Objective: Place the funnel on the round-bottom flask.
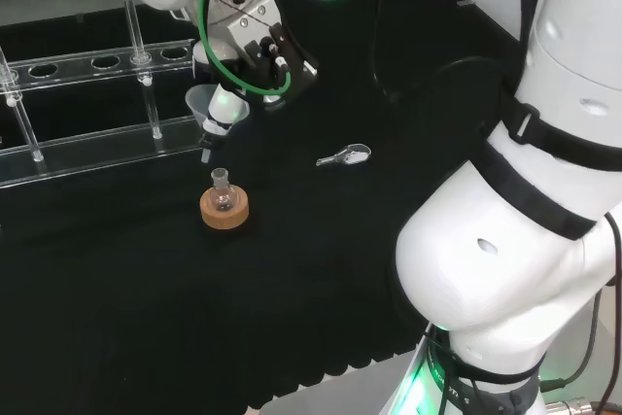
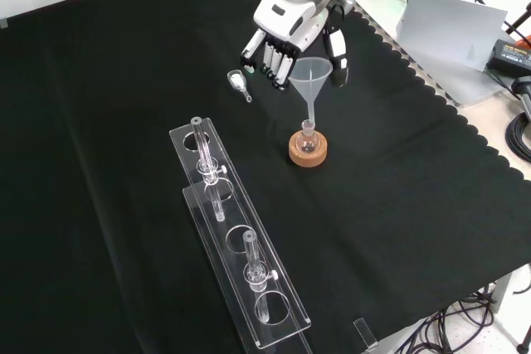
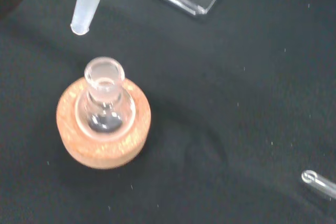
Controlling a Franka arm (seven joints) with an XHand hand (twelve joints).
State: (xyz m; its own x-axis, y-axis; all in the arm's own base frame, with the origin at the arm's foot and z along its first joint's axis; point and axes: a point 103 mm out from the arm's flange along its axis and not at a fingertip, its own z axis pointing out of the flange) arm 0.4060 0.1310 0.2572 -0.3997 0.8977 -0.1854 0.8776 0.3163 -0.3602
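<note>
Head view shows the black cloth (image 1: 321, 269) of the bench, and on it the long clear test-tube rack (image 1: 87, 104) at the left, which is the largest thing there. In the front view this rack (image 2: 236, 246) lies low and to the left, well apart from the working place, so there is free room around the flask on all sides.

Next in size is the white arm with its hand (image 2: 286, 35). The hand (image 1: 255, 46) holds the clear funnel (image 2: 310, 80) by the rim of its cone, with fingers on one side and the thumb on the other, as far as I can judge; the exact contact is partly hidden.

The funnel (image 1: 212, 114) hangs upright, its stem pointing down, directly above the round-bottom flask (image 1: 224, 193). The flask (image 2: 308, 137) stands with its neck up in a cork ring (image 2: 309, 152). In the wrist view the stem tip (image 3: 80, 26) is near the flask mouth (image 3: 104, 73) but not yet inside it, and it looks a little off to one side. I judge that the coming move needs a small sideways correction and then a straight descent.

A small clear scoop (image 1: 345, 155) lies on the cloth near the flask, not in the way.
</note>
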